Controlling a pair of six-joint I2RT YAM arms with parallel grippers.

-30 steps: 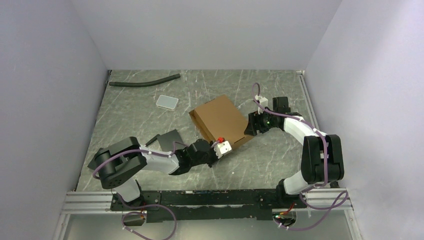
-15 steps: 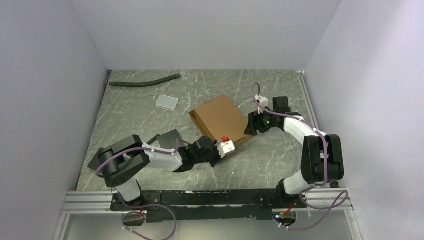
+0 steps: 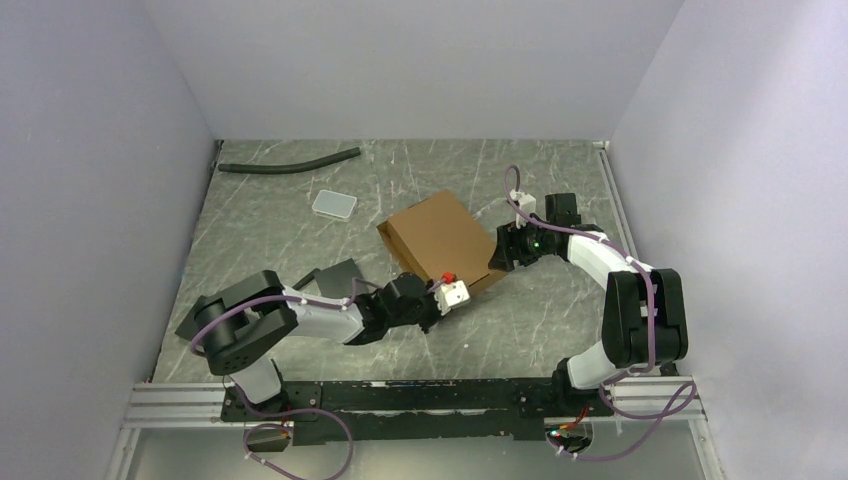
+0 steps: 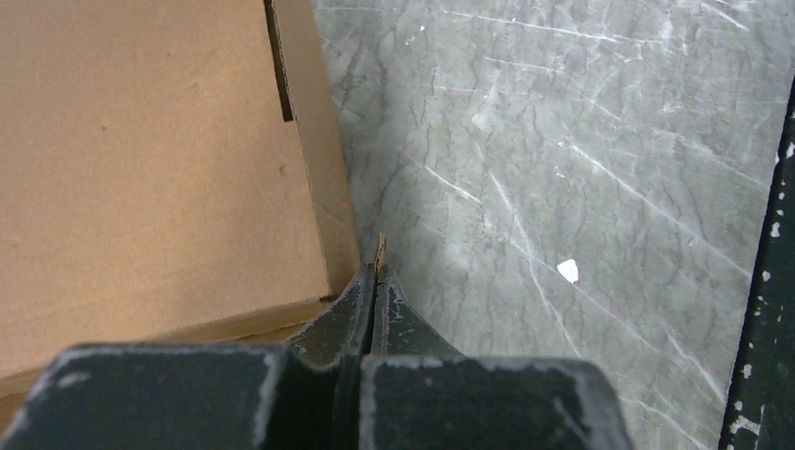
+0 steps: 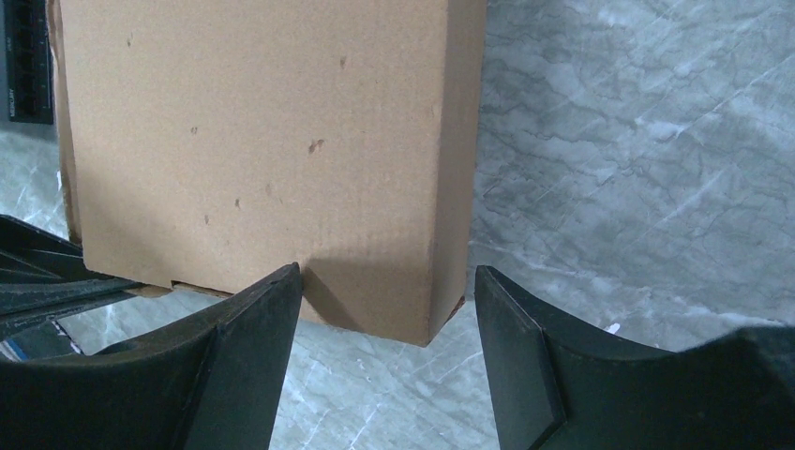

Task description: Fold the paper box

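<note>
Left tool (image 4: pixel 377 274) is pinched tight on a thin cardboard edge, with the paper box (image 4: pixel 150 159) just to its left. Right tool (image 5: pixel 386 281) gapes wide, the box corner between its jaws. Looks like the closing stage. Next, tuck that flap in.

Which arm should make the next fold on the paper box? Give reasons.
Left, probably: the left gripper is shut on a thin flap edge at the paper box's corner. The right gripper is open, merely straddling another corner.
</note>
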